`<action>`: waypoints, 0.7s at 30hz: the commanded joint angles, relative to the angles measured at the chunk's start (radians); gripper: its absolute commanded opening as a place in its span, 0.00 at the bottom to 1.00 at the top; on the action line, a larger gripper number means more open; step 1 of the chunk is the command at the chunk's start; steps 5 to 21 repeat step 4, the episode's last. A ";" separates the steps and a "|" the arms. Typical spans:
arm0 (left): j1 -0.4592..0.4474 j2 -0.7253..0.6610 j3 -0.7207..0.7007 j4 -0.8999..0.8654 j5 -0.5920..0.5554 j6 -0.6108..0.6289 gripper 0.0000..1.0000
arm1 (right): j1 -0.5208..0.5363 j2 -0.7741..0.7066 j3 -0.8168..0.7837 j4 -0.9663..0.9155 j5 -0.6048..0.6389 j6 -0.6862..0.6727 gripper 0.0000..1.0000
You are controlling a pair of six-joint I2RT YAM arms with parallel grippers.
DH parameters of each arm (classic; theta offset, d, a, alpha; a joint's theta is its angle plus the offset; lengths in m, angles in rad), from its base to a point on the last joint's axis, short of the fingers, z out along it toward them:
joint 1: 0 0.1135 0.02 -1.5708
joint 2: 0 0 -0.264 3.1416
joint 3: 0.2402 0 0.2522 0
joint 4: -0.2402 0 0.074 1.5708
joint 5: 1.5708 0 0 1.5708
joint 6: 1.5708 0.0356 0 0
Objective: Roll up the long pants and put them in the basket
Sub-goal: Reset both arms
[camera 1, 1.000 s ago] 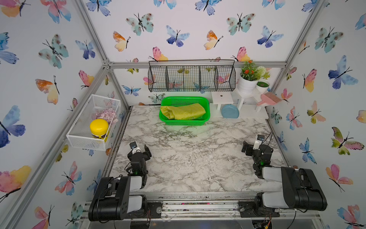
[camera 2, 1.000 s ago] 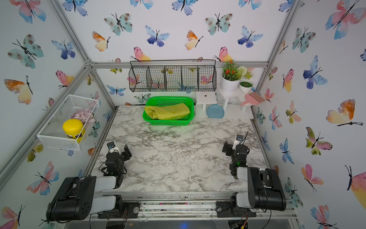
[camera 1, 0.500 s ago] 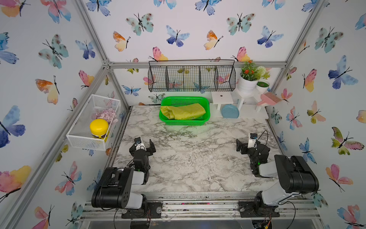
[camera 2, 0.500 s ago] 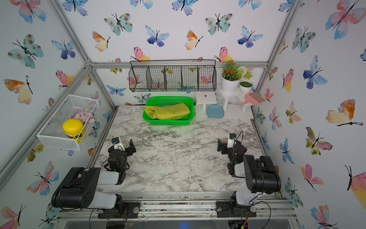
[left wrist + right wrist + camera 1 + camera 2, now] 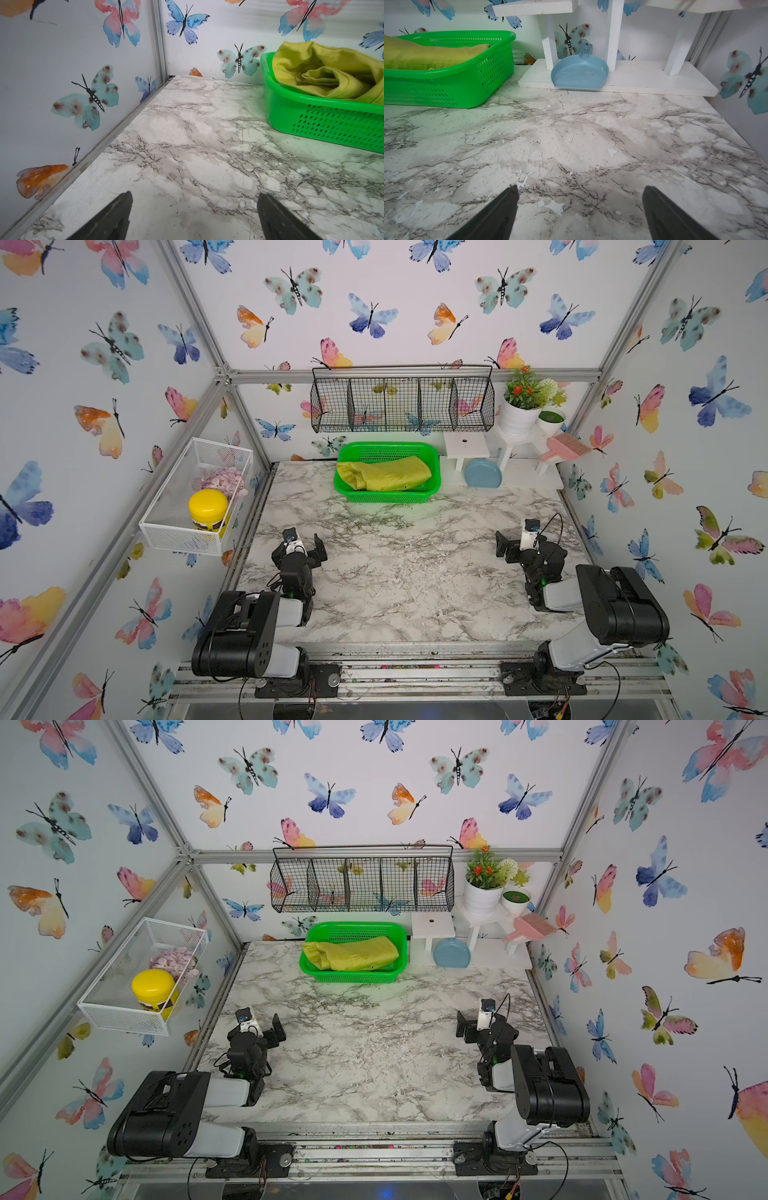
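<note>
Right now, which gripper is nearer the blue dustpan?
Right. The right gripper faces the blue dustpan head-on; the left gripper sits across the table, near the opposite side, farther off.

Right gripper point(image 5: 580, 188) fingers point(image 5: 496, 216) spread above marble table point(image 5: 591, 135); long pants point(image 5: 415, 56) in green basket point(image 5: 446, 89); dustpan point(image 5: 579, 72) nearby.

The left gripper point(image 5: 305, 545) has moved away from the front rail, further out over the marble table point(image 5: 415, 585) and slightly inward; its black elbow link has lifted. The right gripper point(image 5: 515, 546) has swung inward toward the table's middle; its elbow link, lying low before, now stands raised and tilted.
</note>
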 commanded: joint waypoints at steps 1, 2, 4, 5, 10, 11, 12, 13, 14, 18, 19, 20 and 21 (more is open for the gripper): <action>0.002 -0.014 0.017 -0.006 0.008 0.004 0.98 | 0.002 -0.011 0.010 0.010 -0.016 -0.013 0.99; 0.003 -0.016 0.016 -0.005 0.008 0.005 0.99 | 0.002 -0.011 0.010 0.009 -0.016 -0.012 0.99; 0.002 -0.018 0.006 0.013 0.011 0.007 0.98 | 0.003 -0.014 0.010 0.010 -0.016 -0.012 0.99; 0.002 -0.018 0.006 0.013 0.011 0.007 0.98 | 0.003 -0.014 0.010 0.010 -0.016 -0.012 0.99; 0.002 -0.018 0.006 0.013 0.011 0.007 0.98 | 0.003 -0.014 0.010 0.010 -0.016 -0.012 0.99; 0.002 -0.018 0.006 0.013 0.011 0.007 0.98 | 0.003 -0.014 0.010 0.010 -0.016 -0.012 0.99; 0.002 -0.018 0.006 0.013 0.011 0.007 0.98 | 0.003 -0.014 0.010 0.010 -0.016 -0.012 0.99; 0.002 -0.018 0.006 0.013 0.011 0.007 0.98 | 0.003 -0.014 0.010 0.010 -0.016 -0.012 0.99; 0.002 -0.018 0.006 0.013 0.011 0.007 0.98 | 0.003 -0.014 0.010 0.010 -0.016 -0.012 0.99; 0.002 -0.018 0.006 0.013 0.011 0.007 0.98 | 0.003 -0.014 0.010 0.010 -0.016 -0.012 0.99; 0.002 -0.018 0.006 0.013 0.011 0.007 0.98 | 0.003 -0.014 0.010 0.010 -0.016 -0.012 0.99; 0.002 -0.018 0.006 0.013 0.011 0.007 0.98 | 0.003 -0.014 0.010 0.010 -0.016 -0.012 0.99; 0.002 -0.018 0.006 0.013 0.011 0.007 0.98 | 0.003 -0.014 0.010 0.010 -0.016 -0.012 0.99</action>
